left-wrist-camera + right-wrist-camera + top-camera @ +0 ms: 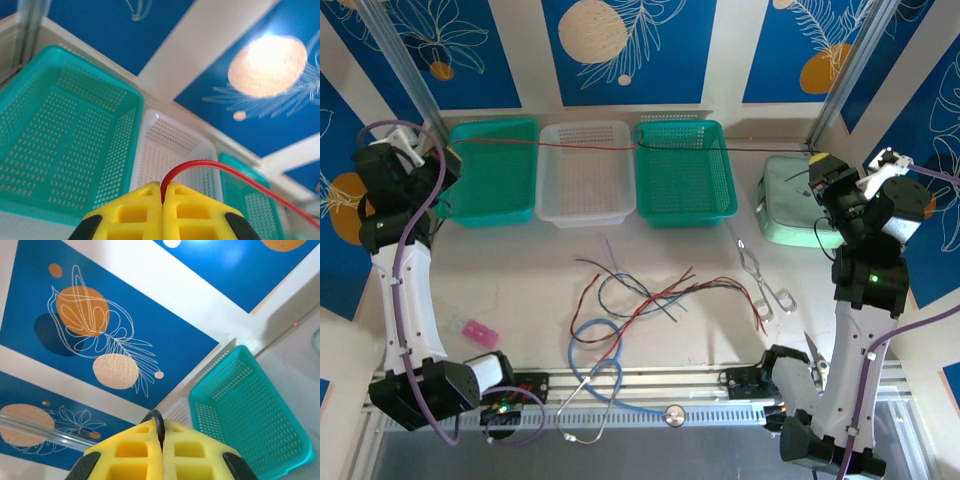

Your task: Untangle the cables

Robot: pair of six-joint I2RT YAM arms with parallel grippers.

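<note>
Above the baskets, left pincer grips the red cable (taut), right pincer the black cable.

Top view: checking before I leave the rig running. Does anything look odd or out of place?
Yes: a taut line hangs in mid-air above the baskets. The shut left gripper pinches its red cable end, the shut right gripper its black cable end, seemingly joined midway. Other cables lie tangled on the table.

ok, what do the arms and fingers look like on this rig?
Left arm and right arm: white links, black joint housings, a small green light on each. A thick purple cable runs along each. Left fingers and right fingers: blocky yellow, square recesses, black bases.
</note>
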